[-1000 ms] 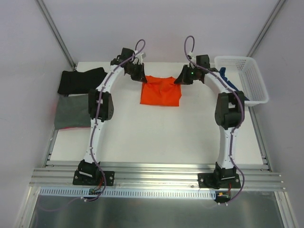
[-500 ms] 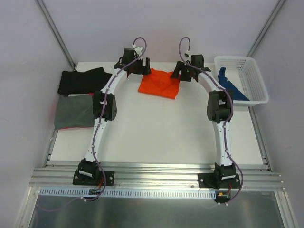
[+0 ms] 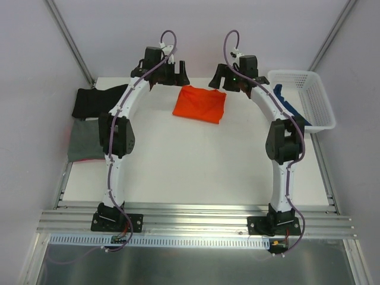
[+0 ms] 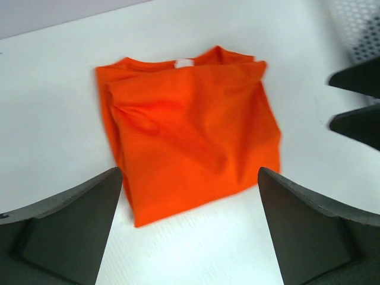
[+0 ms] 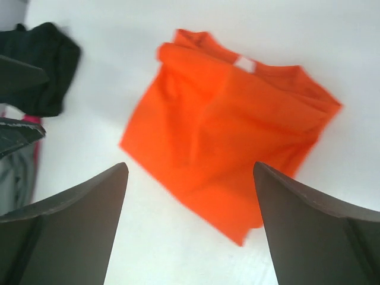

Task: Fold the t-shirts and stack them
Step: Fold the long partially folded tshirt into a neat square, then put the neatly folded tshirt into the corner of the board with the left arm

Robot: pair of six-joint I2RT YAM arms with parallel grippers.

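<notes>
White table (image 3: pixel 196 172), pale enclosure walls, both arms reaching toward the far side.

Orange-red t-shirt (image 3: pixel 200 104) lies at the table's far centre, folded into a rough square. It is flat but a bit rumpled and sits skewed to the table edges. The neck opening with its white label (image 4: pixel 184 62) points to the far edge.

Left gripper (image 3: pixel 177 76): jaws wide apart, nothing between them, hanging over the shirt's left side. In the wrist view, shirt and bare table show between the fingers (image 4: pixel 71 231).

Right gripper (image 3: pixel 221 80): jaws also spread, no cloth in them, over the shirt's right side. Neither gripper touches the shirt.

Black t-shirt (image 3: pixel 98 101) lies bunched at the far-left corner. Dark grey t-shirt (image 3: pixel 83 139) is folded just nearer than it, touching or almost touching. A thin pink-red strip (image 3: pixel 86 159) shows under its near edge; can't tell what that is.

Blue t-shirt (image 3: pixel 289 107) sits at the left side of the white mesh basket (image 3: pixel 317 98) on the right. The right arm partly hides it, so I can't tell how much is inside.
</notes>
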